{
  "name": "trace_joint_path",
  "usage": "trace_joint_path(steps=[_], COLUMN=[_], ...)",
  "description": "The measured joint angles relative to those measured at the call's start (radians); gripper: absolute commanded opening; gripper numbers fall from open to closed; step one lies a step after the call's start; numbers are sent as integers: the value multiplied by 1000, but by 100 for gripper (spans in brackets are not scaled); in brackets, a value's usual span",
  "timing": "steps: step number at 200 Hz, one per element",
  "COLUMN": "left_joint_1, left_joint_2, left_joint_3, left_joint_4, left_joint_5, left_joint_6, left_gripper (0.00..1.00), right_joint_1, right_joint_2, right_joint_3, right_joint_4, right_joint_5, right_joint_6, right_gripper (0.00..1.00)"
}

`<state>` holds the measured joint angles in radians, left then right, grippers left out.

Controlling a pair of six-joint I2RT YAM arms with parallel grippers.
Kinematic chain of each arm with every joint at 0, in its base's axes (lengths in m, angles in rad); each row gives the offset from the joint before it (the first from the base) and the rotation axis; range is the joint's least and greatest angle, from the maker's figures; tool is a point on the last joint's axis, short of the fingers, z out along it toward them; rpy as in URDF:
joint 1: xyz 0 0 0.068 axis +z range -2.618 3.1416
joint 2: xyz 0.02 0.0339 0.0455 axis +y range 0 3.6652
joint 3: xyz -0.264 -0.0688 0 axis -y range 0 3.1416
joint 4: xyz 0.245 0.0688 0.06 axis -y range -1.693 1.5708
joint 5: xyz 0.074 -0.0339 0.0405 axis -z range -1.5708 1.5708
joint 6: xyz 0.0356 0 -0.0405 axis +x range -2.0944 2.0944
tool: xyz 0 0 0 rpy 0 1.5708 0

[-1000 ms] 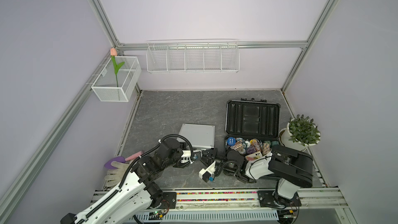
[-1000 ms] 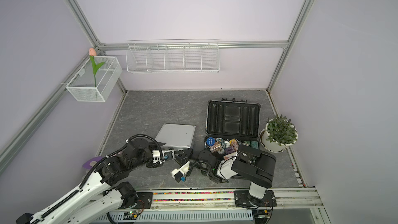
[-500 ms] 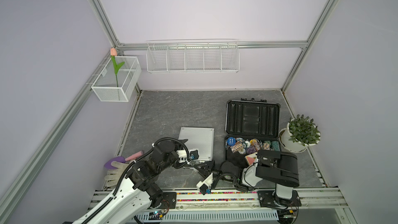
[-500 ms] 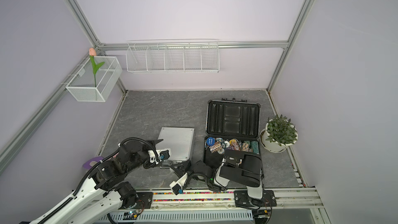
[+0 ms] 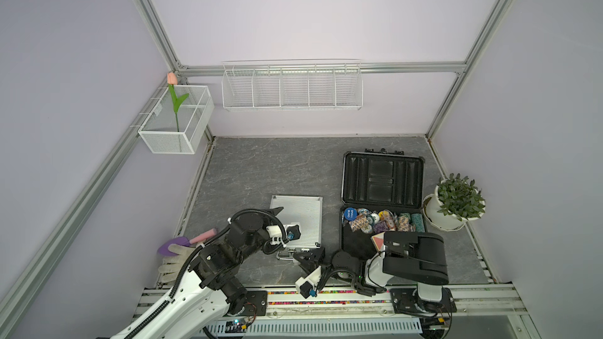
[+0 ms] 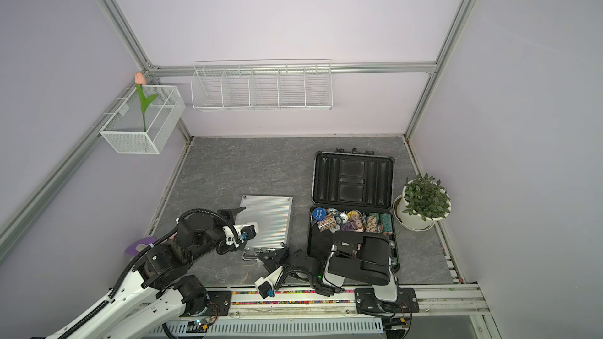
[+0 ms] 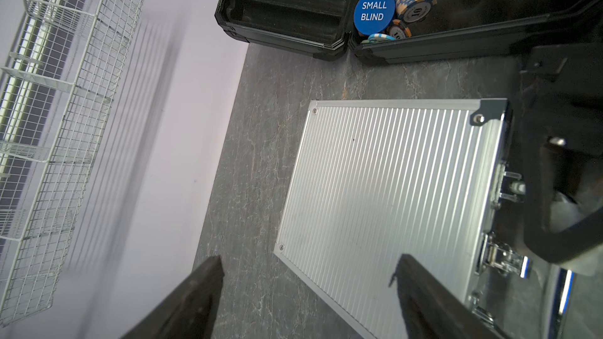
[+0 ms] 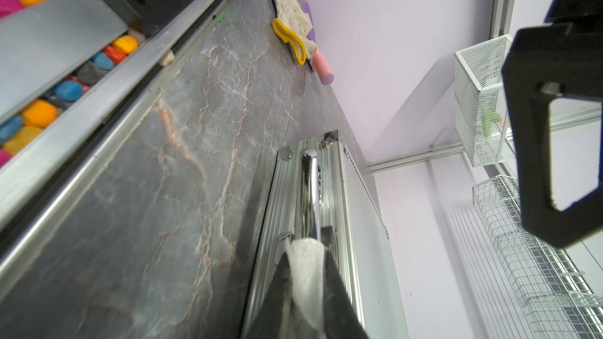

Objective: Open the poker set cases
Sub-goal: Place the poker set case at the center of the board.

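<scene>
Now, compared with one second ago, the silver case (image 5: 295,220) lies slightly nearer the front rail, and the right gripper has drawn back toward that rail. The left gripper (image 7: 310,257) has widened: its jaws stand well apart and empty, above the case's left rear corner. The right gripper (image 8: 305,251) has its jaws nearly together, pinching the end of the chrome handle (image 8: 310,190) on the case's front face.

Judgement: the silver case was lowered by its handle, probably to bring the latches within reach. Its lid is still flat and shut, so half of the task remains.

Inventory:
- Poker set cases: two. The silver case is closed, at mid-table (image 5: 261,171). The dark case (image 5: 381,177) is open to its right, lid laid back and chips exposed.
- "SMALL BLIND" button (image 5: 349,214): one.
- Wire baskets: two, one long basket (image 5: 292,89) and one small basket (image 5: 173,125).
- Potted plant (image 5: 456,200): one.
- Tulip (image 5: 172,78): one.
- Glove (image 5: 173,260): one.
- Purple trowel (image 5: 169,242): one.
</scene>
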<state>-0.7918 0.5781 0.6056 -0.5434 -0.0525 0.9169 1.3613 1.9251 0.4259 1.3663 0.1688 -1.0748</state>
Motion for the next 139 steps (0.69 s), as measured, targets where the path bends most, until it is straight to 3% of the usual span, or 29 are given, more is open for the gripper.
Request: trace_joint_path(steps=[8,45,139], left_joint_1=[0,0,0], left_joint_2=[-2,5,19], left_joint_3=[0,0,4], left_joint_4=[0,0,0], left_joint_5=[0,-3,-8], left_joint_6=[0,0,-31], left_gripper=[85,85,85], right_joint_1=[4,19,22], right_joint_2=[5,6,-30], right_joint_3=[0,0,0], right_joint_4=[0,11,15], right_joint_5=[8,45,113], right_joint_6=[4,36,109], right_gripper=[32,41,47])
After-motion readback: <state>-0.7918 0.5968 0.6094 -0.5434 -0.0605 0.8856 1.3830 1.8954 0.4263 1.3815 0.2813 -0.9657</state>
